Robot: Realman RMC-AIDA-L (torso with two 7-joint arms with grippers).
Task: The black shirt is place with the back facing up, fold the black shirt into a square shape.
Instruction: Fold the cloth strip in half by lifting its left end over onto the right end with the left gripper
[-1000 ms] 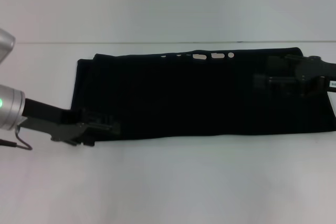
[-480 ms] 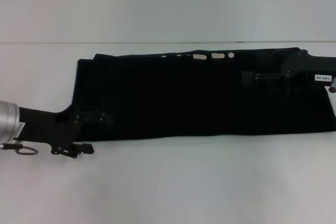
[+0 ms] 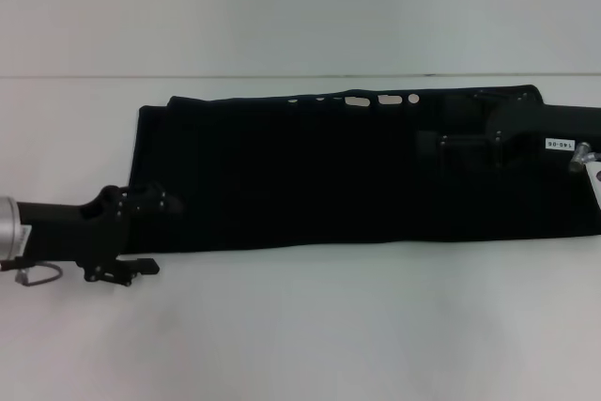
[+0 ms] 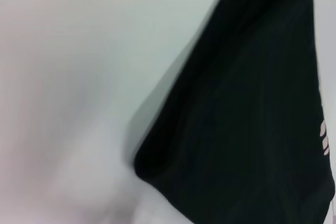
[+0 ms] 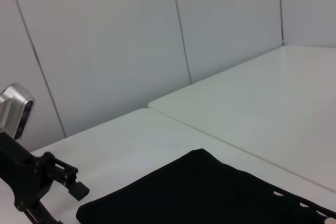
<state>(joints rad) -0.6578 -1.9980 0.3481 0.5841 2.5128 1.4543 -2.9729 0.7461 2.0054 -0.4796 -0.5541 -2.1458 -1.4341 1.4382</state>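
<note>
The black shirt (image 3: pixel 329 171) lies on the white table (image 3: pixel 300 326) as a long flat band running left to right. Bits of white lettering (image 3: pixel 357 99) show along its far edge. My left gripper (image 3: pixel 155 206) is at the shirt's near left corner, low over the table. My right gripper (image 3: pixel 449 144) hangs over the right part of the shirt, black against black. The left wrist view shows the shirt's corner (image 4: pixel 252 129) on the table. The right wrist view shows the shirt's left end (image 5: pixel 210 192) and, beyond it, the left gripper (image 5: pixel 65 179).
A seam (image 3: pixel 94 76) crosses the table just behind the shirt. A white panelled wall (image 5: pixel 105 51) stands behind the table. The shirt's right end reaches the edge of the head view.
My left arm has drawn back to the left and lowered at the shirt's near left corner. My right gripper has moved left over the shirt. The shirt has not changed shape.
</note>
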